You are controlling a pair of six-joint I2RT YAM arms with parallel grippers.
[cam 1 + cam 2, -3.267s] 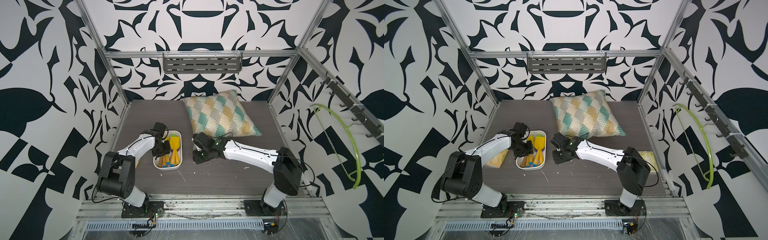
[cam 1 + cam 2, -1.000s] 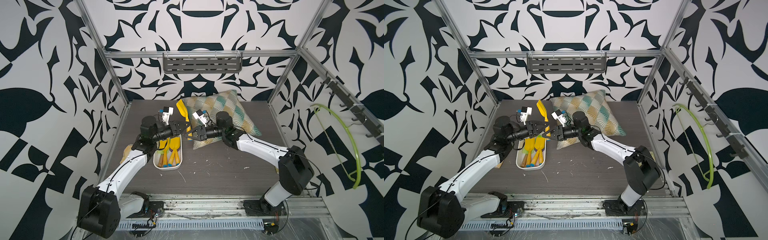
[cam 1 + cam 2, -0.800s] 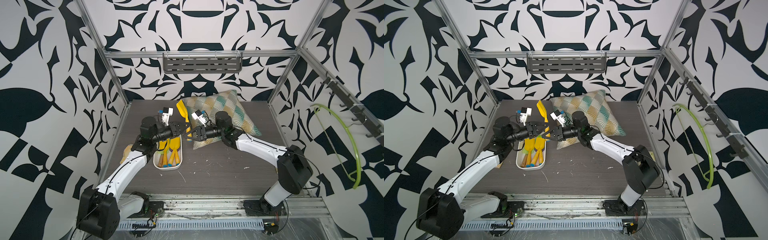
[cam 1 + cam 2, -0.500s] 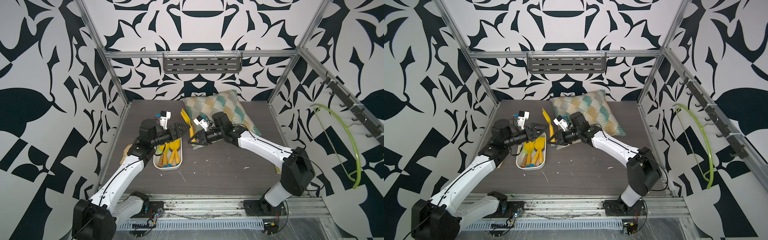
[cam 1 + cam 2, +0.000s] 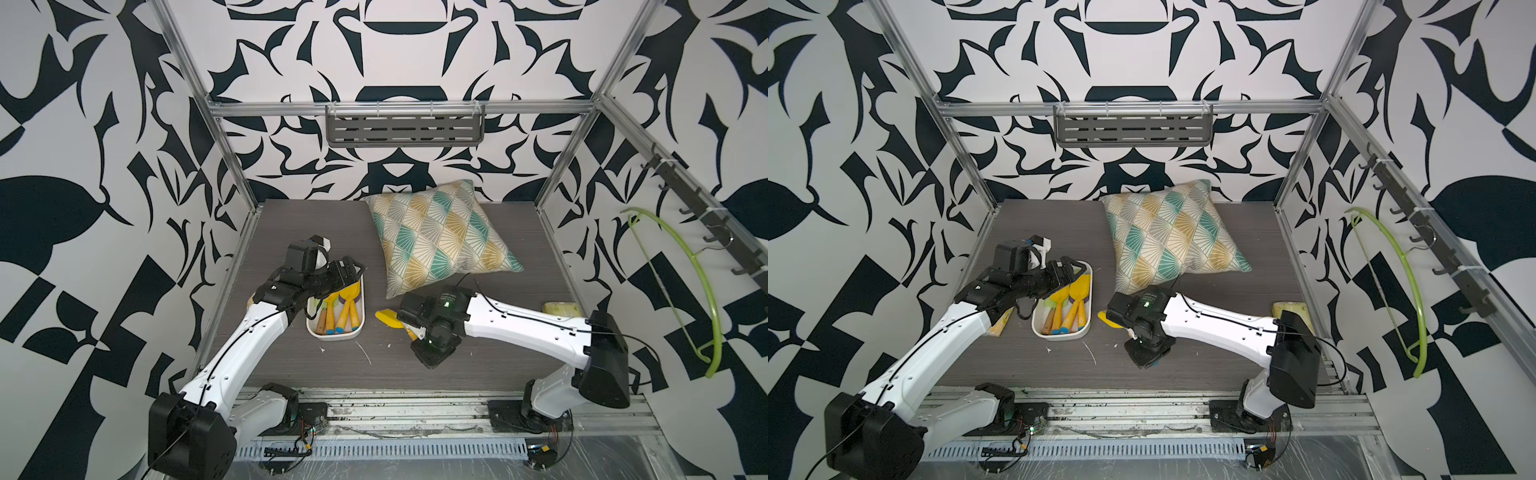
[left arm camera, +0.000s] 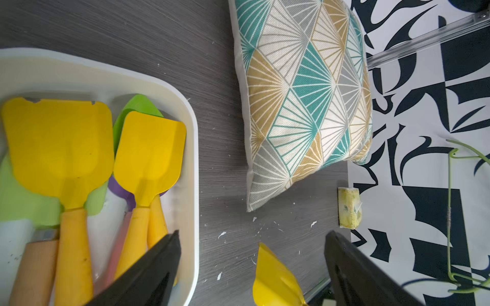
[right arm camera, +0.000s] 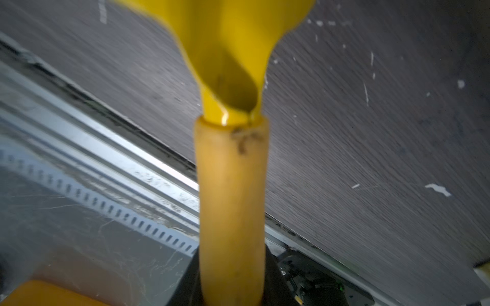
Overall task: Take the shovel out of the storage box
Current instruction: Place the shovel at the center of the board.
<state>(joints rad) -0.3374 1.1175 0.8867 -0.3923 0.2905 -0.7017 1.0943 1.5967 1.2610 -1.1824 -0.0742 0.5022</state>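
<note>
**Setting down a shovel that could twist or roll**

Spread wide and holding nothing, the left fingers (image 6: pixel 153 265) hang over the far end of the storage box (image 5: pixel 334 336), just above the yellow spades (image 6: pixel 61 148) lying in it. A careless pull-back could hook the rim or drag a spade out.

Right of the box and clear of its wall, the yellow shovel (image 5: pixel 388 318) sits low over the bench (image 5: pixel 374 374), blade pointing left toward the box. Whether it touches the surface I cannot tell. The right fingers (image 7: pixel 189 286) are clamped on its round handle (image 7: pixel 230 198).

Letting go from any height, or with the blade tipped, would likely make it bounce or roll, perhaps against the box. Pressing down harder could lever the handle askew in the grip. The pillow (image 5: pixel 440 237) lies farther back, out of harm's way.
</note>
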